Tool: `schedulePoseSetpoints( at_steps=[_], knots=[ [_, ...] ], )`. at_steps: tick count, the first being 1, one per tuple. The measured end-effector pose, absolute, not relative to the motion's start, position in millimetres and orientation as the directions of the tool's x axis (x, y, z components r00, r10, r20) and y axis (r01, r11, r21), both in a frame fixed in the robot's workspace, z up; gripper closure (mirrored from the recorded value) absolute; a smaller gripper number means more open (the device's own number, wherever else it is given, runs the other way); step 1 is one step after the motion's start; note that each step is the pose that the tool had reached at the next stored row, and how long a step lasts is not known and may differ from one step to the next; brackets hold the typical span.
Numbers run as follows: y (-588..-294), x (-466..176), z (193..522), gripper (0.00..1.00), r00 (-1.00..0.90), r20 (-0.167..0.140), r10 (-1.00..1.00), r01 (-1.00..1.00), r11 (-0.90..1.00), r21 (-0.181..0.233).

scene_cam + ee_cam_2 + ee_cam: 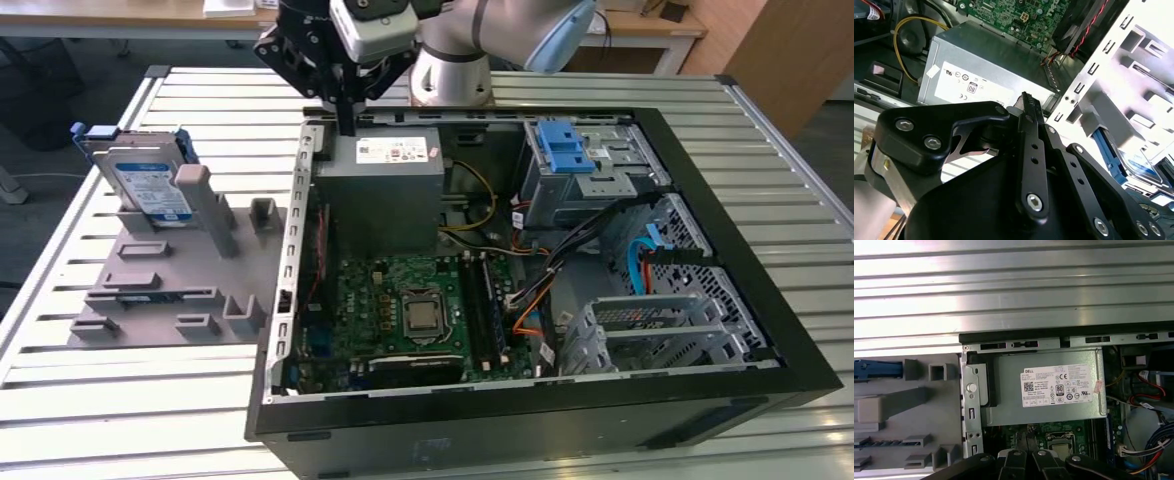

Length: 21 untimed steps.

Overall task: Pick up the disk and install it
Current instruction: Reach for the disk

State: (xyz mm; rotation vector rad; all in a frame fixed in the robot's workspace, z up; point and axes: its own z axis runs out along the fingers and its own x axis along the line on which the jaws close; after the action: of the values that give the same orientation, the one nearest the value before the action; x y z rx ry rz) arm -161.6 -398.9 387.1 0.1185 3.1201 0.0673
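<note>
The disk (144, 182) stands upright in a grey holder (174, 290) on the table, at the exterior view's left of the open computer case (534, 400). Its label is blue and white and its edges carry blue rails. My gripper (350, 122) hangs over the case's far corner, above the grey power supply box (380, 190), well apart from the disk. Its fingers are shut with nothing between them. In the second wrist view the gripper (1026, 97) points at that box (984, 65), with the disk (1141, 167) off to the side. The first wrist view shows the gripper (1026, 456) beside the box (1049, 387).
The case lies on its side on a slatted metal table (200, 90). Inside are the motherboard (414, 310), cables, a blue latch on a metal cage (567, 150) and a second metal cage (661, 335). The grey holder has several upright posts.
</note>
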Motion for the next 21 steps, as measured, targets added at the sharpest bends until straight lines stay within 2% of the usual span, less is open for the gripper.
schedulePoseSetpoints(
  at_steps=[21],
  knots=[
    [-398.9, -168.6, 386.1, 0.89, -0.997, -0.016, 0.076, 0.076, 0.996, 0.044]
  ],
)
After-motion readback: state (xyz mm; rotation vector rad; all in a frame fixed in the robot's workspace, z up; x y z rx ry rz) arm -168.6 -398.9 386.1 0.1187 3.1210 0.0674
